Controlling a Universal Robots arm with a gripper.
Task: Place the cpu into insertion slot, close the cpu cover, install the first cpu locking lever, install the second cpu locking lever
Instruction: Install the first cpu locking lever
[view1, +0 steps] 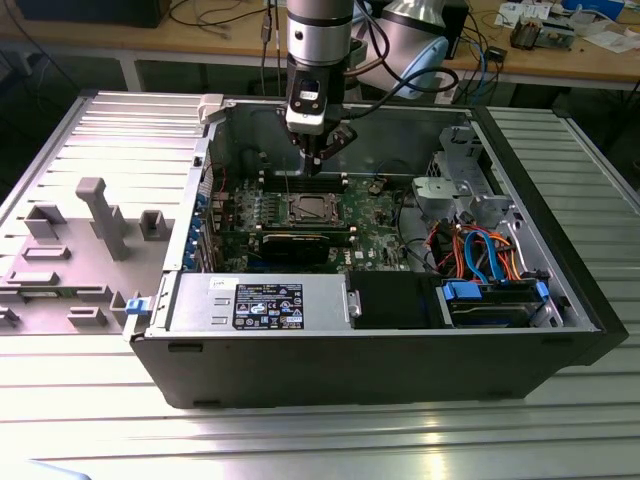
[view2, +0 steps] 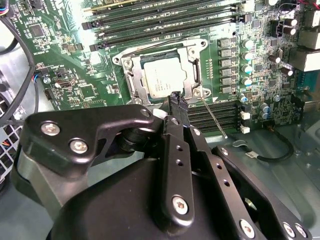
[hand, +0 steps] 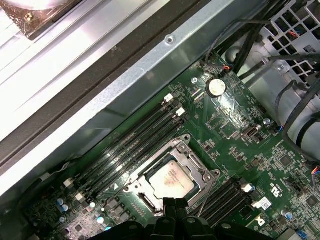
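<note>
The cpu (view2: 165, 77) (hand: 172, 181) lies flat in the insertion slot (view1: 305, 210) on the green motherboard, its silvery top showing. The cpu cover (view2: 192, 75) (hand: 200, 175), a metal frame, lies down around it. One thin wire locking lever (view2: 214, 119) (hand: 204, 197) stands free, slanting away from the socket's corner. My gripper (view2: 177, 97) (hand: 175, 202) (view1: 318, 155) hovers above the socket's edge near that lever, with its black fingers pressed together and nothing between them.
Long black memory slots (view2: 165, 17) run beside the socket, with more (view2: 212, 112) on its other side. The open computer case wall (hand: 125, 75) rises close by. Drive cages and coloured cables (view1: 480, 250) fill the exterior view's right; a grey fixture (view1: 100, 215) stands outside on the left.
</note>
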